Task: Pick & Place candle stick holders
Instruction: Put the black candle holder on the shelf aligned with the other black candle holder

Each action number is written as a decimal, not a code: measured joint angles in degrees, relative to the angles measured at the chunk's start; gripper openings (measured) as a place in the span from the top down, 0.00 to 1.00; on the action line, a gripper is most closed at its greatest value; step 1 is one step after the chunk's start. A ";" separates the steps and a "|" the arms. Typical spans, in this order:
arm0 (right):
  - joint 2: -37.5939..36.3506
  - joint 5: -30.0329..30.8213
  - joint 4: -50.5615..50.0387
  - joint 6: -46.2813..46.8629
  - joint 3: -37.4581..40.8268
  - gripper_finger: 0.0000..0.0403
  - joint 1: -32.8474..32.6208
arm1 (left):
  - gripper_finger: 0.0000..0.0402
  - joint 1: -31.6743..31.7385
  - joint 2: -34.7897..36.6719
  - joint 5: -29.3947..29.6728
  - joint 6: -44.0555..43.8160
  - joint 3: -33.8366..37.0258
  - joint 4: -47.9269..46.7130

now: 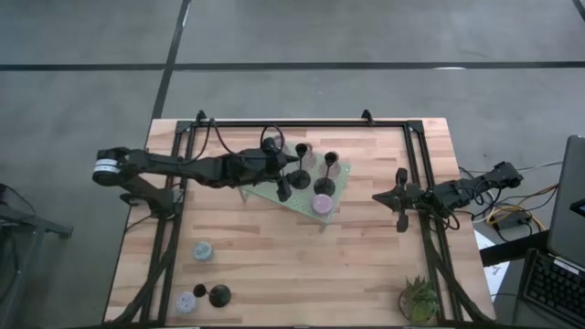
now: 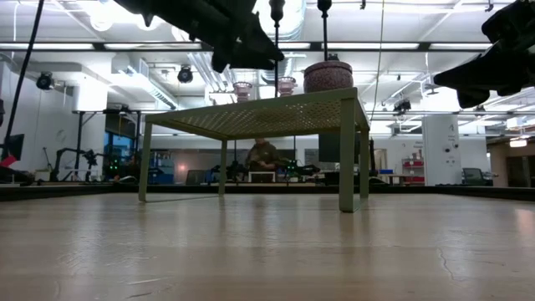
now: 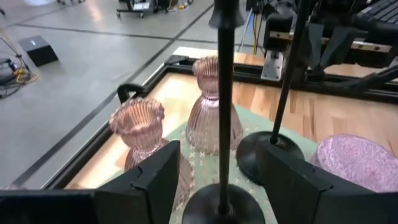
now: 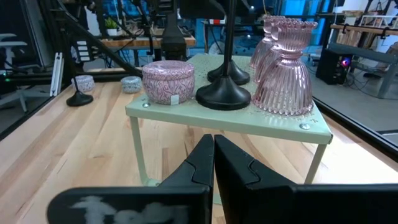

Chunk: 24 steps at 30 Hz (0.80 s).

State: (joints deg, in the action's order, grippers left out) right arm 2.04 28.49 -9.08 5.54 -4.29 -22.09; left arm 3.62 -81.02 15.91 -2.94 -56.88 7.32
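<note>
A pale green perforated stand (image 1: 340, 187) holds several candle stick holders: black slim-stemmed ones (image 1: 300, 175), pink ribbed glass ones (image 3: 210, 106) and a squat lavender one (image 1: 323, 204). My left gripper (image 3: 221, 180) is open over the stand's near left part. Its fingers stand on either side of one black holder's stem (image 3: 222, 112) without touching it; that holder's round base (image 3: 217, 205) rests on the stand. My right gripper (image 1: 379, 196) is shut and empty, raised at the table's right side; it also shows in the right wrist view (image 4: 213, 158). Three more holders (image 1: 202, 249) stand at the near left.
A spiky green potted plant (image 1: 419, 300) stands at the table's near right corner. A black frame (image 1: 302, 123) runs along the far edge and both sides. Bare wood (image 1: 302, 265) lies between the stand and the near edge.
</note>
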 joint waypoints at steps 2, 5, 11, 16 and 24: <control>0.00 0.00 0.00 0.00 0.00 0.98 0.00 | 0.45 0.02 0.44 0.00 -0.38 -0.04 -1.38; 0.00 0.00 -0.02 0.00 0.00 0.98 0.00 | 0.43 -0.11 2.13 -0.01 -0.31 -0.04 -5.90; 0.00 0.00 -0.02 0.00 0.00 0.98 0.02 | 0.42 -1.40 7.92 -0.46 -2.77 -0.11 -20.01; 0.00 0.00 0.00 0.00 0.00 0.98 0.02 | 0.42 -3.40 14.38 -0.43 -8.34 -0.10 -32.17; -0.02 0.00 0.00 0.00 0.00 0.98 0.02 | 0.42 -8.87 23.45 -12.18 -9.13 0.01 -44.57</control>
State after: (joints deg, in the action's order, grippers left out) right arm 2.02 28.49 -9.08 5.54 -4.29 -22.06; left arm -5.26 -57.57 3.73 -12.07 -56.87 -37.25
